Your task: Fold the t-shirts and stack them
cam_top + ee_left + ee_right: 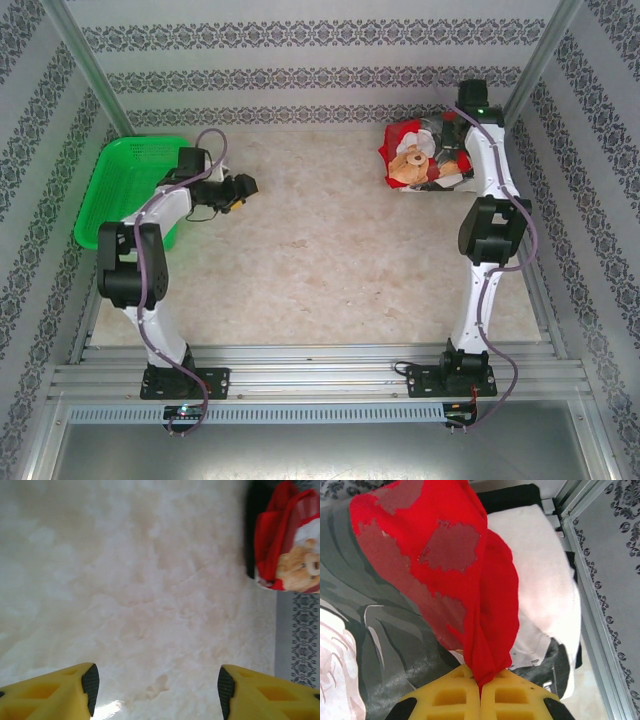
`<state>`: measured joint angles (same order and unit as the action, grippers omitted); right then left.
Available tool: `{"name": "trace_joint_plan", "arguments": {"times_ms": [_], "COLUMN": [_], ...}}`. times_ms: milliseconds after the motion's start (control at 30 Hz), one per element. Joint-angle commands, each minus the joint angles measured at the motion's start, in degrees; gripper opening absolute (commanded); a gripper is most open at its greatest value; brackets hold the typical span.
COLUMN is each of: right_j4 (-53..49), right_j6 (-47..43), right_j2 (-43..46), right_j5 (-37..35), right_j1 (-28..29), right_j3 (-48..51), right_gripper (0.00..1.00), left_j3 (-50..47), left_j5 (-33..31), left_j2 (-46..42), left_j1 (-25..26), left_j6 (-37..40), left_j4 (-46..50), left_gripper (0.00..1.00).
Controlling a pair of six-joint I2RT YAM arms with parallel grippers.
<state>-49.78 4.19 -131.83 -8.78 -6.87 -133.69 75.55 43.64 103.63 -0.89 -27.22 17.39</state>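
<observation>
the right gripper [480, 685] pinches a fold of the red t-shirt [470, 580] while the left gripper [156, 687] hangs spread above the marbled table [140, 580].

The red shirt [270, 540] runs off the left wrist view's right edge, only part showing, and in the right wrist view it buries most of the white shirt [540, 580].

Three cameras are covering one table [320, 270].
The overhead one is looking down from behind the arms; the left wrist is seeing the red shirt [270, 535] from afar, the right wrist close up.
</observation>
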Motion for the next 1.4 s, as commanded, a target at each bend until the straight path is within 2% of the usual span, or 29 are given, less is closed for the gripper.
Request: {"name": "trace_joint_plan", "arguments": {"times_ms": [0, 233, 267, 300, 333, 367, 400, 500, 567, 633, 733, 800, 900, 967, 1067, 1133, 1167, 1267, 1333, 1367], "right_j4": [3.7, 3.3, 3.0, 2.9, 3.1, 3.1, 2.8, 8.5, 15.8, 22.1, 30.4, 34.8, 42.1, 51.5, 64.4, 64.4, 69.0, 74.7, 91.1, 92.0], "right_j6": [1.2, 1.1, 1.6, 2.2, 3.0, 4.0, 4.9, 5.4, 6.6, 7.3, 8.8, 9.5, 10.5, 9.4, 6.1, 6.4, 4.4, 0.1, -0.2, 0.5], "right_j2": [0.5, -2.5, -2.8, -2.8, -2.7, -2.2, -1.4, 6.9, 16.5, 26.1, 42.5, 51.1, 61.8, 67.3, 71.0, 71.8, 71.1, 66.5, 64.5, 64.8], "right_j5": [0.4, 3.5, 3.8, 3.2, 3.9, 4.9, 5.6, 8.8, 8.9, 11.2, 12.2, 9.1, 3.6, -0.1, -5.4, -7.4, -7.3, -7.8, -7.5, -6.4], "right_j1": [-2.9, -6.6, -7.0, -7.1, -7.3, -7.6, -7.8, -7.7, -7.6, -7.4, -4.7, -0.4, 7.5, 12.6, 16.5, 15.2, 14.9, 15.1, 14.2, 12.9], "right_j3": [-1.4, -2.2, -2.2, -2.0, -1.5, -1.1, -0.7, 9.0, 20.8, 32.1, 50.9, 63.3, 81.3, 94.0, 106.7, 106.9, 108.5, 111.2, 119.1, 120.0], "right_gripper": [0.00, 0.00, 0.05, 0.18, 0.39, 0.53, 0.61, 0.75, 0.89, 0.98, 0.98, 0.98, 0.98, 0.98, 0.98, 0.98, 0.98, 0.98, 0.98, 0.98], "left_j3": [3.5, 12.0, 13.1, 13.9, 15.0, 16.0, 17.1, 20.9, 21.8, 20.4, 12.9, 4.2, -12.8, -24.6, -41.3, -51.1, -54.9, -58.8, -60.4, -61.5], "left_j5": [2.5, 1.5, 1.0, 0.3, -0.2, -0.8, -1.7, -6.4, -8.8, -10.7, -13.6, -16.1, -22.8, -28.3, -36.2, -38.9, -40.8, -40.1, -39.7, -41.6], "left_j2": [-6.4, -11.4, -11.7, -12.0, -12.2, -12.5, -12.8, -14.7, -17.4, -20.6, -27.4, -32.2, -38.1, -40.0, -40.1, -38.5, -37.5, -33.8, -29.0, -25.3], "left_j1": [-0.8, -1.7, -1.8, -1.9, -1.8, -1.9, -1.9, -2.1, -2.6, -2.9, -3.8, -4.7, -5.6, -6.2, -6.3, -6.3, -6.3, -6.2, -5.8, -5.8], "left_j6": [0.1, 1.4, 1.4, 1.6, 1.6, 1.5, 1.6, 3.1, 3.5, 5.5, 9.1, 10.8, 14.1, 15.7, 18.7, 20.5, 19.8, 18.9, 20.2, 19.5], "left_j4": [-0.1, 8.0, 8.6, 9.1, 9.2, 9.0, 8.8, 7.4, 4.1, 1.8, 0.6, -1.1, -7.3, -15.3, -36.1, -52.5, -59.1, -63.4, -69.2, -74.4], "left_gripper": [0.67, 0.69, 0.69, 0.70, 0.71, 0.72, 0.80, 0.87, 0.92, 0.98, 1.00, 1.00, 1.00, 1.00, 1.00, 1.00, 1.00, 1.00, 1.00, 1.00]}}
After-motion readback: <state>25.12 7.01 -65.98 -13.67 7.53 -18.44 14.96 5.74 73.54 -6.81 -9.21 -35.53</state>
